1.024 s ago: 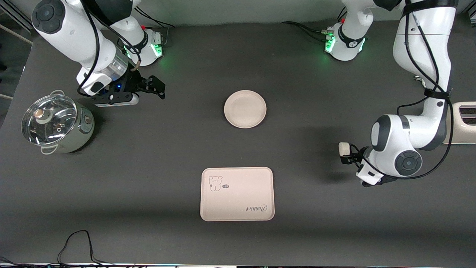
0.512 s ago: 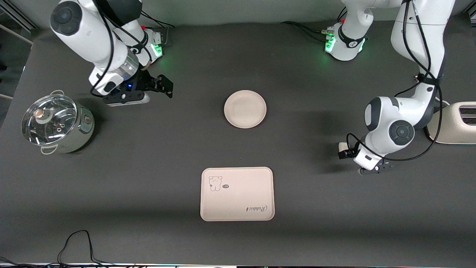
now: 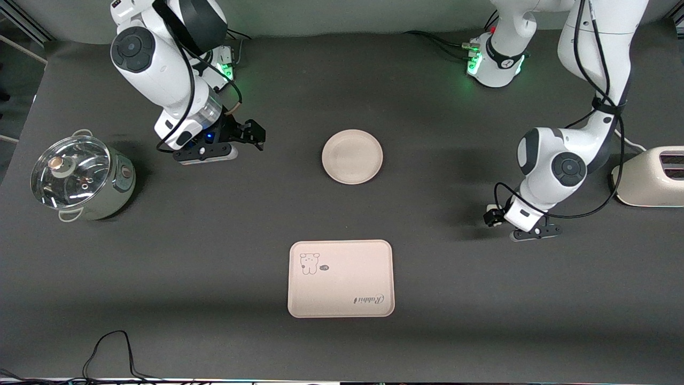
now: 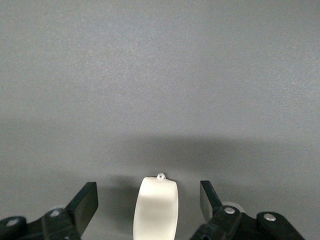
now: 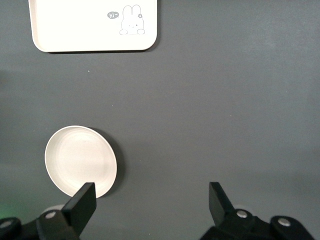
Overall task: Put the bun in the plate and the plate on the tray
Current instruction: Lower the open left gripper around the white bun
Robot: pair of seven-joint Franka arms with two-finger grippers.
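The white bun [image 4: 158, 210] lies on the dark table between the spread fingers of my left gripper [image 4: 149, 200], with a gap on each side. In the front view that gripper [image 3: 491, 216] is low over the table toward the left arm's end and hides most of the bun. The round cream plate [image 3: 352, 156] sits empty mid-table. The rectangular tray [image 3: 341, 278] lies nearer the front camera. My right gripper [image 3: 255, 132] is open and empty, over the table beside the plate. The right wrist view shows the plate [image 5: 80, 161] and the tray [image 5: 92, 25].
A pale green-grey pot with a glass lid [image 3: 80, 176] stands at the right arm's end. A cream toaster [image 3: 654, 176] stands at the left arm's end. A black cable [image 3: 112, 347] lies near the table's front edge.
My left gripper has come down over the bun, which now shows less in the front view. My right arm has moved from near the pot toward the plate.
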